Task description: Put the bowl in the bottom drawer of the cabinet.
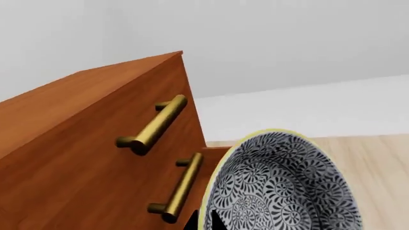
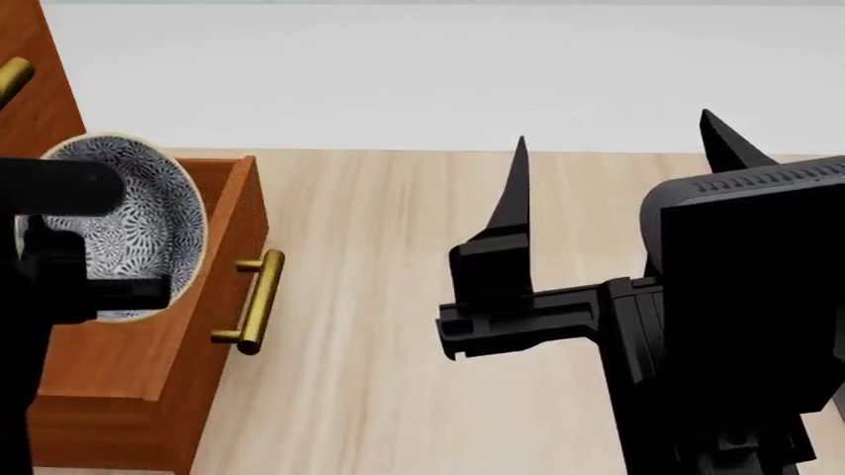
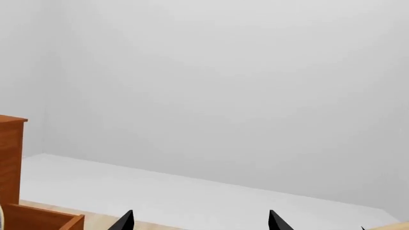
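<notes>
The bowl [image 2: 139, 213], blue-and-white patterned with a pale yellow rim, hangs tilted on edge over the pulled-out bottom drawer [image 2: 145, 361] of the reddish-brown cabinet [image 1: 70, 153]. My left gripper [image 1: 203, 223] is shut on the bowl's [image 1: 281, 187] rim, one black finger on each side. The drawer's brass handle [image 2: 251, 302] faces the open floor. In the left wrist view, two upper brass handles [image 1: 154, 125] pass close beside the bowl. My right gripper [image 2: 614, 134] is held open above the floor, well to the right of the drawer, with nothing between its fingers [image 3: 124, 221].
Pale wooden floor [image 2: 396, 376] stretches right of the drawer, meeting a white strip and a plain grey wall [image 3: 223, 96] behind. The cabinet's edge [image 3: 9, 158] and a drawer corner [image 3: 45, 219] show in the right wrist view.
</notes>
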{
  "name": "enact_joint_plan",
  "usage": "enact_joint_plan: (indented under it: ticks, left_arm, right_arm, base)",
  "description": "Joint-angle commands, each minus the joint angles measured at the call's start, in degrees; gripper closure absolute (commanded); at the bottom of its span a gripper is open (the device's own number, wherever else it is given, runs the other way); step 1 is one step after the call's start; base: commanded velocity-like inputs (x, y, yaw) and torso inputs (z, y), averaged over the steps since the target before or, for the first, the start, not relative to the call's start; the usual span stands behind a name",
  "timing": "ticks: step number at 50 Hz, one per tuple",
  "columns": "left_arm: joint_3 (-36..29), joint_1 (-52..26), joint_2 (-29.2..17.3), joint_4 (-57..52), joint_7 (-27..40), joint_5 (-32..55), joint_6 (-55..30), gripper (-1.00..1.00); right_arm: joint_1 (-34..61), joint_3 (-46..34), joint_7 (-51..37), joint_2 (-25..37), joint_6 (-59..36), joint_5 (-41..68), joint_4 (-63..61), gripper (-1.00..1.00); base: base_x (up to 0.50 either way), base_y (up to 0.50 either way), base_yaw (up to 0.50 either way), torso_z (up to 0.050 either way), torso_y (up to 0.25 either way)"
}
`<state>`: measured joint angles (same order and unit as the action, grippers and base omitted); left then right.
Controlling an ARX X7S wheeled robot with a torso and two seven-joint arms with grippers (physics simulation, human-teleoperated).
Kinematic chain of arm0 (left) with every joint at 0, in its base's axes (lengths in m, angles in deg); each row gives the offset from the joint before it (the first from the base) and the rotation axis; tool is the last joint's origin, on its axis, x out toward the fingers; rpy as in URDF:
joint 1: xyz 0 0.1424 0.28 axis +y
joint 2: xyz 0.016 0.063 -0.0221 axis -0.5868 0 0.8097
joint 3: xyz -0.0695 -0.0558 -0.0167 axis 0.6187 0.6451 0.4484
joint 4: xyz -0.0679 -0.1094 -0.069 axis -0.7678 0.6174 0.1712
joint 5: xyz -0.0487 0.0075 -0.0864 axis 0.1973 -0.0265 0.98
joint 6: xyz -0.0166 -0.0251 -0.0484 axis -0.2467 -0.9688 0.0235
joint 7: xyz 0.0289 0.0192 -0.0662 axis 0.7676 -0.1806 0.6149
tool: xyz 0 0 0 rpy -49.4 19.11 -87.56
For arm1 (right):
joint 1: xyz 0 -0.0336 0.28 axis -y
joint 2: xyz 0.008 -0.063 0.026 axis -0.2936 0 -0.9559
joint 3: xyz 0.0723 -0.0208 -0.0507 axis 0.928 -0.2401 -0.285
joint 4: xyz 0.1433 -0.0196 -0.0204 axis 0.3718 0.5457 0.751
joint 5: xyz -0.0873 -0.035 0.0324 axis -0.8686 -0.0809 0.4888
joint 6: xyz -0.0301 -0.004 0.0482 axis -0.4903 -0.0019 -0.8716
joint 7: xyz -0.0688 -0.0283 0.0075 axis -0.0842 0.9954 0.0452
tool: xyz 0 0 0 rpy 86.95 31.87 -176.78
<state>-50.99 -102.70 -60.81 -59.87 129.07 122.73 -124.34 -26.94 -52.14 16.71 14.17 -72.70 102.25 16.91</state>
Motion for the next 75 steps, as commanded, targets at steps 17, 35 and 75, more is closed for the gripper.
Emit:
enact_joint_plan:
  ticks: [17,35,75]
  left_arm:
    - [-8.1,1.7,-2.1,4.5,-2.1,-9.1,5.2,1.0]
    - [-9.1,4.2,-3.5,5.3,-1.5,-11.4,7.6,1.0]
    - [-14.4,4.7,-2.9,19.8,-7.8,-18.8,18.4,1.0]
  right_arm:
    - [0.0,-0.4,-0.6,0.7,0.7,0.8,0.2,-1.0]
    - [-0.1,-1.6,-0.6,1.1,1.7,0.3,0.6,-1.0]
    - [-0.1,-2.6,-1.6,2.4,3.4,1.2,1.0,-1.0]
  base:
    - [0.0,0.0,0.0,0.0,0.001]
    - [0.0,0.0,0.0,0.001,0.0]
    - [0.0,0.0,0.0,0.0,0.001]
